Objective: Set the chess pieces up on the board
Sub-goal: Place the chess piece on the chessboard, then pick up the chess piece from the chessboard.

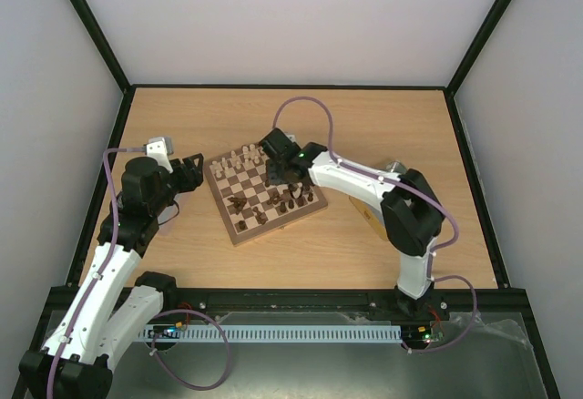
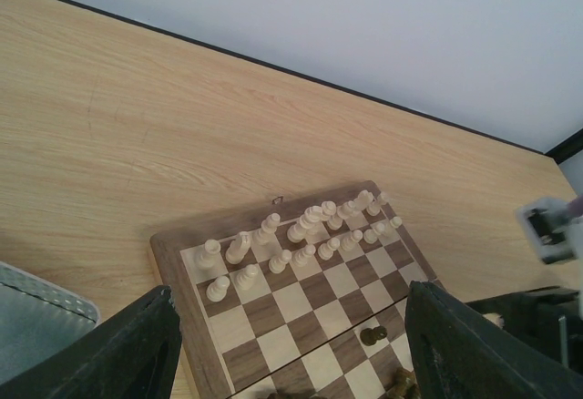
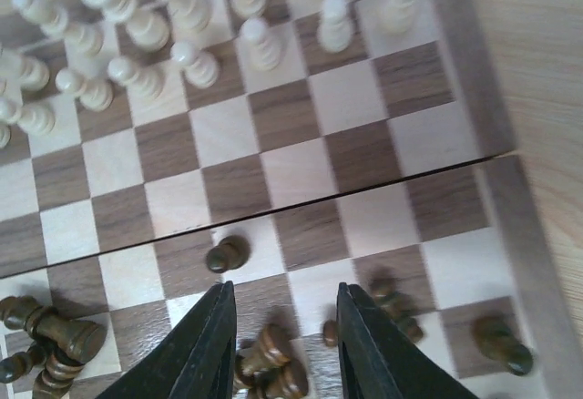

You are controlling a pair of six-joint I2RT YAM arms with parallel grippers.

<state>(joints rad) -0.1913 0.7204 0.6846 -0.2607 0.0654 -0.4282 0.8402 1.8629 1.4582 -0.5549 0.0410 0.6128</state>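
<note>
The board [image 1: 244, 228] lies in the middle of the table, turned at an angle. Cream pieces [image 1: 239, 158] stand in two rows along its far-left side; they also show in the left wrist view [image 2: 305, 233] and the right wrist view [image 3: 146, 25]. Dark pieces [image 1: 273, 204] stand and lie scattered on the near half. My right gripper [image 3: 285, 291] is open, low over the board, with dark pieces [image 3: 266, 355] between its fingers and a lone dark pawn [image 3: 226, 254] just ahead to the left. My left gripper [image 2: 291, 294] is open and empty, beside the board's left corner.
A silver metal tray [image 2: 36, 317] sits at the left gripper's lower left. Several dark pieces [image 3: 55, 335] lie tipped in a heap on the board. A tan object [image 1: 372, 219] lies partly hidden under the right arm. Black frame rails edge the table.
</note>
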